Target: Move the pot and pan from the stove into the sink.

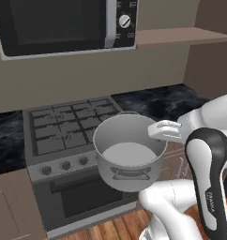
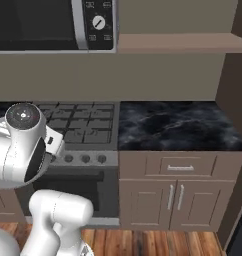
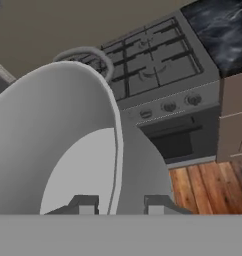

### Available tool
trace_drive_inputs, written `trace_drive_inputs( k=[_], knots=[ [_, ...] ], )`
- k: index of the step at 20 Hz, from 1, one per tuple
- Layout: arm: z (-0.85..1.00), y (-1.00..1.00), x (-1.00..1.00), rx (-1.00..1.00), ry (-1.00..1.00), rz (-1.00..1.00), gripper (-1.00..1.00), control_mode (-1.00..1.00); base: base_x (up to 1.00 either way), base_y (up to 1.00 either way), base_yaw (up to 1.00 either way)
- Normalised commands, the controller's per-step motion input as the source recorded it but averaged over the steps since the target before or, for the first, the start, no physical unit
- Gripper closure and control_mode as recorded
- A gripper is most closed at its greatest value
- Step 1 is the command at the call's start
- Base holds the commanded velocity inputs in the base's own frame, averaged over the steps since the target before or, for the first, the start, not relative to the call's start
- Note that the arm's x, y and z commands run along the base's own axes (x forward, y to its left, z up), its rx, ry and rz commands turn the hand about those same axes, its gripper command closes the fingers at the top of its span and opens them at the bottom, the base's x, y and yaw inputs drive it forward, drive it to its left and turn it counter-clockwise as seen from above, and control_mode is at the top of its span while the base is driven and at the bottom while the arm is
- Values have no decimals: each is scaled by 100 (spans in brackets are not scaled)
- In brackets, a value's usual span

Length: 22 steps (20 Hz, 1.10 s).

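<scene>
The pot [image 1: 129, 154], a shiny steel cylinder with a pale inside and loop side handles, hangs in the air in front of the stove's [image 1: 64, 126] knob row, above the oven door. My gripper [image 1: 158, 130] comes in from the right and is shut on the pot's right rim. In the hand view the two fingertips [image 3: 85, 204] straddle the pot [image 3: 68, 140] wall, one inside and one outside, with the gripper [image 3: 118, 205] closed on it. The stove [image 3: 158, 65] grates lie bare beyond the pot. The pan and the sink are out of view.
A microwave [image 1: 59, 23] hangs above the stove [image 2: 83, 125]. Black marbled counter [image 2: 173, 125] runs to the stove's right over brown cabinets [image 2: 178, 192]. A shelf [image 2: 178, 42] sits on the wall above that counter. Wooden floor [image 3: 208, 185] lies below.
</scene>
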Motion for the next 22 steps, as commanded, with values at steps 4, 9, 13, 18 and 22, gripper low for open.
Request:
trace_drive_inputs(
  k=[4, 9, 13, 18, 22],
  knots=[
    [0, 0, 0, 0, 0, 0, 100, 100, 5, -78, -15],
    [0, 0, 0, 0, 0, 0, 100, 100, 7, -84, -10],
    [0, 0, 0, 0, 0, 0, 100, 100, 5, -90, -5],
    [0, 0, 0, 0, 0, 0, 100, 100, 0, -97, 0],
    [0, 0, 0, 0, 0, 0, 100, 100, 0, -96, 0]
  ],
)
